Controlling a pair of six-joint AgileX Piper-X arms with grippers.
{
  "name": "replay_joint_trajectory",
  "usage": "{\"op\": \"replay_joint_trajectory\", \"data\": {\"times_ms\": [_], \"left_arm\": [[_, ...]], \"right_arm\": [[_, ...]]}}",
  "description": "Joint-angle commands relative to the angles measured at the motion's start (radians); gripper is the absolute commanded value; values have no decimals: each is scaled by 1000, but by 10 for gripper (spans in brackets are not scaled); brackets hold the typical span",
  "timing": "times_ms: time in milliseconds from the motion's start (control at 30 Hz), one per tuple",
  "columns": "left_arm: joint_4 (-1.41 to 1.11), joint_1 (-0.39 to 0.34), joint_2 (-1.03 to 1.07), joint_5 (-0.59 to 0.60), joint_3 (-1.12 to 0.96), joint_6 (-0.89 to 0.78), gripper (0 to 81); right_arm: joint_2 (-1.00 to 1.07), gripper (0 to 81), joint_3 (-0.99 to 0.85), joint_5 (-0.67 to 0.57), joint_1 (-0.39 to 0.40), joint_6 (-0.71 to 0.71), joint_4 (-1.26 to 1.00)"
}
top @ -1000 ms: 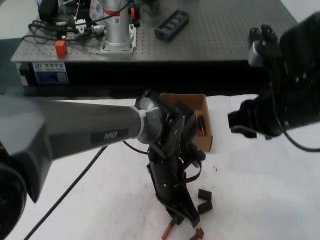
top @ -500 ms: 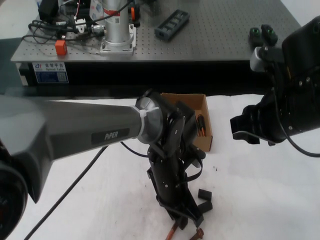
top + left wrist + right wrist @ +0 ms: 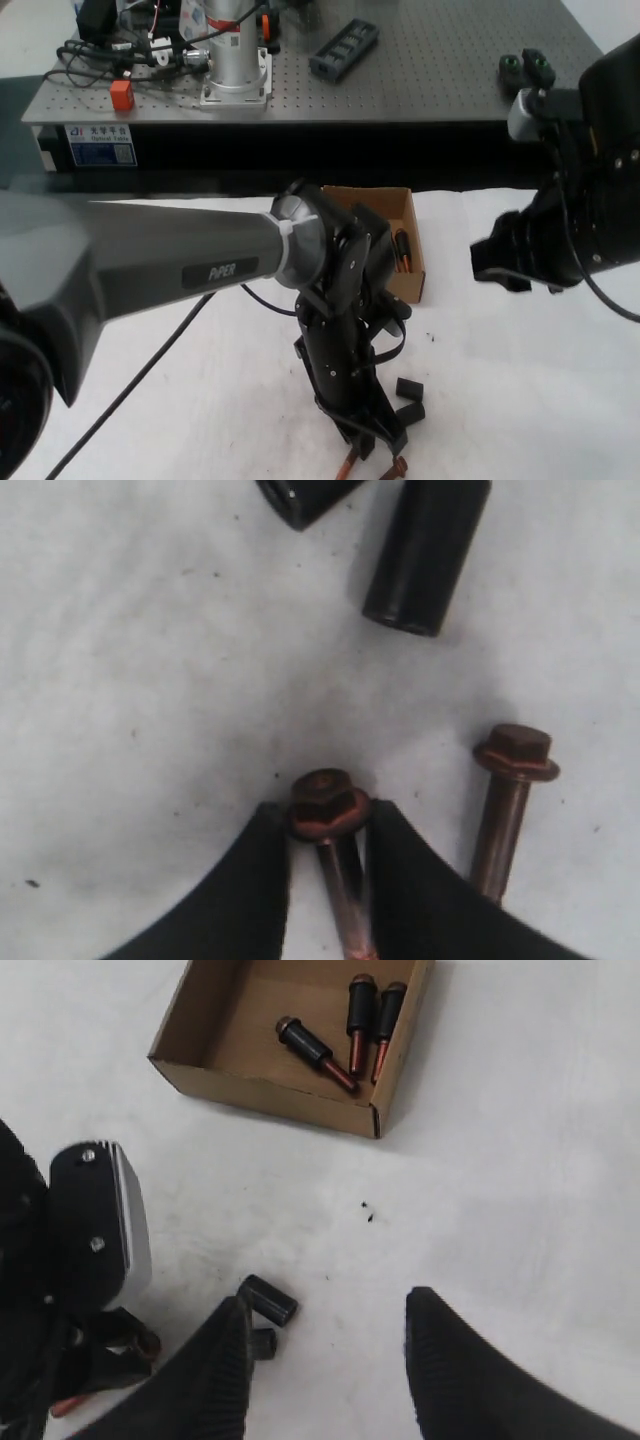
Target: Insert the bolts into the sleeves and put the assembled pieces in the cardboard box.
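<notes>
My left gripper (image 3: pixel 328 818) is down on the white cloth, shut on a copper bolt (image 3: pixel 330 802) just under its hex head. A second bolt (image 3: pixel 510 800) lies loose beside it. Two black sleeves (image 3: pixel 428 555) lie a little farther off on the cloth (image 3: pixel 408 400). In the high view my left gripper (image 3: pixel 372 440) points down near the front edge with the bolts (image 3: pixel 398 466) at its tip. My right gripper (image 3: pixel 325 1360) hangs open and holds nothing, above the cloth near a sleeve (image 3: pixel 268 1302). The cardboard box (image 3: pixel 270 1095) holds three assembled pieces (image 3: pixel 315 1052).
The left arm's grey wrist (image 3: pixel 90 1220) stands close to the right gripper's side. A black cable (image 3: pixel 150 370) trails over the cloth at the left. Behind the cloth rises a perforated metal bench (image 3: pixel 420 80) with a metal post, wires and a black tray.
The right arm has drifted to the right, away from the box. The left gripper has sunk slightly over the bolts at the front edge.
</notes>
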Motion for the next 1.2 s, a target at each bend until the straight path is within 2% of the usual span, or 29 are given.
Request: {"op": "replay_joint_trajectory", "data": {"times_ms": [0,133,267,367,467,600,767,900,1000,1167], "left_arm": [[-13,8,-42,6,-8,-4,6],[-6,39,-169,-14,30,219,6],[43,59,-262,-154,101,407,6],[63,66,-276,-149,150,494,6],[52,66,-255,-100,213,551,6],[12,66,-219,-111,291,609,6],[-5,64,-192,-92,304,611,6],[-23,64,-187,-20,304,580,2],[-27,64,-184,-1,304,526,65],[-27,64,-178,-2,304,454,300]], "right_arm": [[-11,354,0,-8,2,-30,16],[-11,354,0,-8,2,-74,31],[-8,354,0,-8,2,-74,31],[-8,354,0,-8,2,-74,31],[-9,354,0,-8,2,-74,38],[-9,354,0,-8,2,-74,39],[-9,354,0,-8,2,-72,39],[-9,354,0,-8,2,-50,39],[-9,354,0,-8,2,-49,39],[-9,354,0,-8,2,-25,39]]}}
